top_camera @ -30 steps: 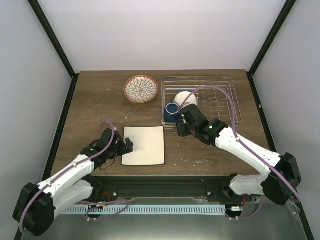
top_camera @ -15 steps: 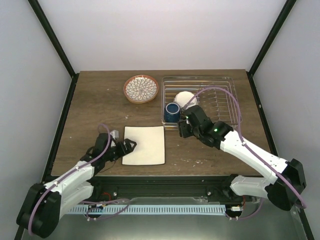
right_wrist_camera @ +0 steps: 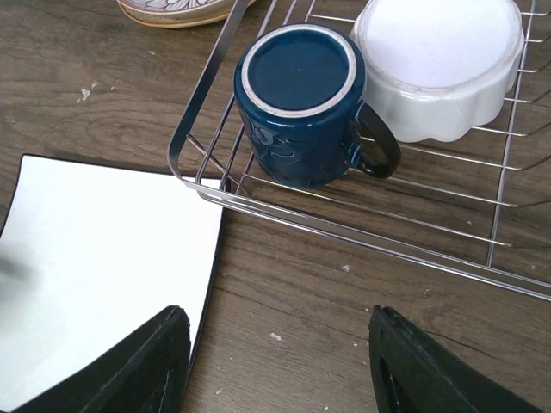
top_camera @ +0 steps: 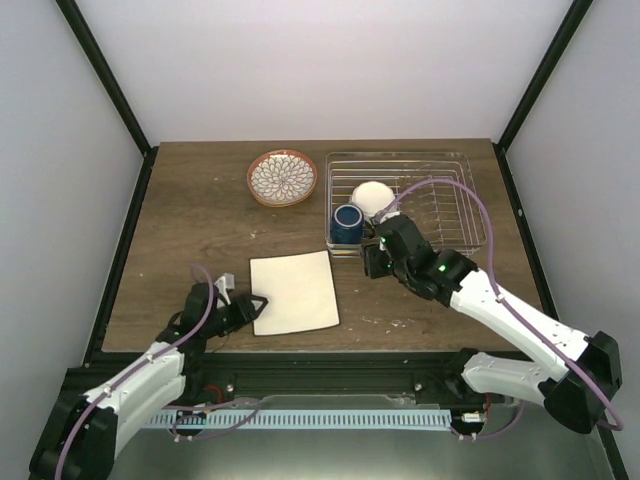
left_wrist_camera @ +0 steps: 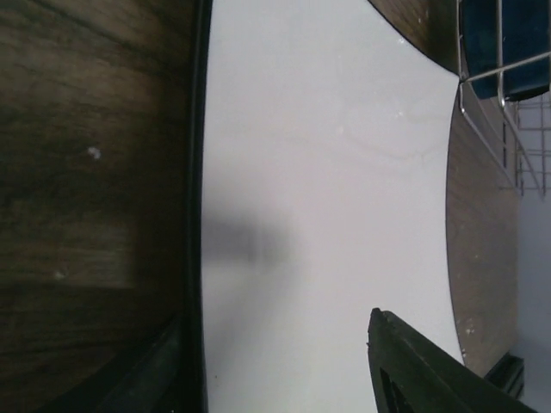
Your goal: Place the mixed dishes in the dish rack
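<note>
**Q:** Where do the dishes lie?

**A:** The dark blue mug, base up, and the white scalloped bowl, also inverted, sit just beside each other in the near-left corner of the dish rack. The patterned plate rests on the table left of the rack. The cream plate lies flat near the front edge.

**Q:** And the grippers?

**A:** The left gripper has its fingers apart, astride the cream plate's left edge. The right gripper, fingers spread, hovers between that plate and the rack.

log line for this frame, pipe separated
mug, bowl: in rack | patterned plate: on table beside rack | cream plate: on table | left claw: open at its edge | right claw: open, empty
</note>
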